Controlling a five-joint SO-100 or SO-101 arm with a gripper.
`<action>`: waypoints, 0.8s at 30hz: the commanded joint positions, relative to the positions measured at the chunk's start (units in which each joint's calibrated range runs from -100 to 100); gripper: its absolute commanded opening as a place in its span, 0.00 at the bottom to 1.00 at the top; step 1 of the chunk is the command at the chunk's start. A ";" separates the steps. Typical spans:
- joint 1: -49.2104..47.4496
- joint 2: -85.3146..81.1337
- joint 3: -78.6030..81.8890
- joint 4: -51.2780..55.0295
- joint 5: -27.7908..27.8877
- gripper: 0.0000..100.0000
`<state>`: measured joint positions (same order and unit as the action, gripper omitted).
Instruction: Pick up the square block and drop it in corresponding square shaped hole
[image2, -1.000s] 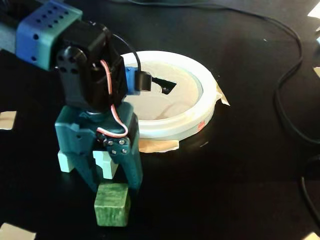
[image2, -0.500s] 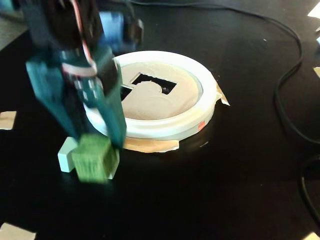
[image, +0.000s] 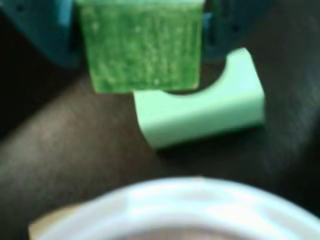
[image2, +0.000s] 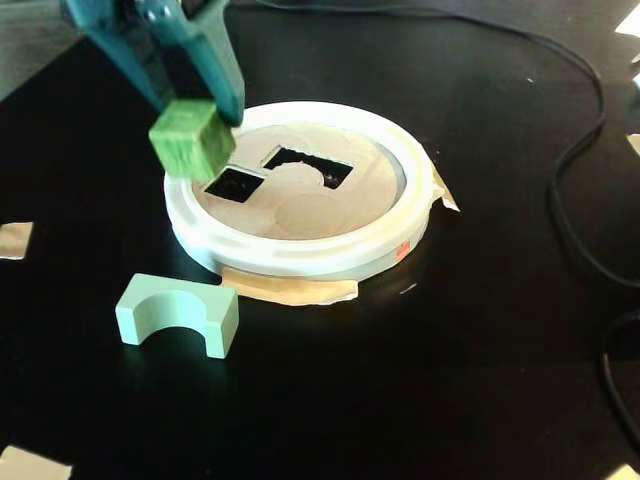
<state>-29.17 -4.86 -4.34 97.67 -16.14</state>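
Observation:
My teal gripper (image2: 192, 128) is shut on a dark green square block (image2: 191, 139) and holds it in the air beside a round white lid (image2: 300, 262). The lid's tan cardboard top has a square hole (image2: 234, 185) on the left, and a bridge-shaped hole (image2: 309, 166) further right. In the wrist view the block (image: 142, 46) fills the top, clamped between the gripper's two teal fingers (image: 45, 35), with the white lid rim (image: 190, 205) at the bottom edge.
A pale green arch-shaped block (image2: 178, 314) lies on the black table left of and in front of the lid; it also shows in the wrist view (image: 202, 107). A black cable (image2: 575, 170) runs along the right side. Tape scraps lie at the table edges.

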 joint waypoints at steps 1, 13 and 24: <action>-9.78 -3.25 -4.40 -0.48 -4.79 0.29; -17.27 10.01 -4.31 -13.13 -6.25 0.30; -21.39 17.53 -4.31 -13.93 -8.16 0.30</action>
<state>-47.95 12.08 -4.54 85.16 -23.66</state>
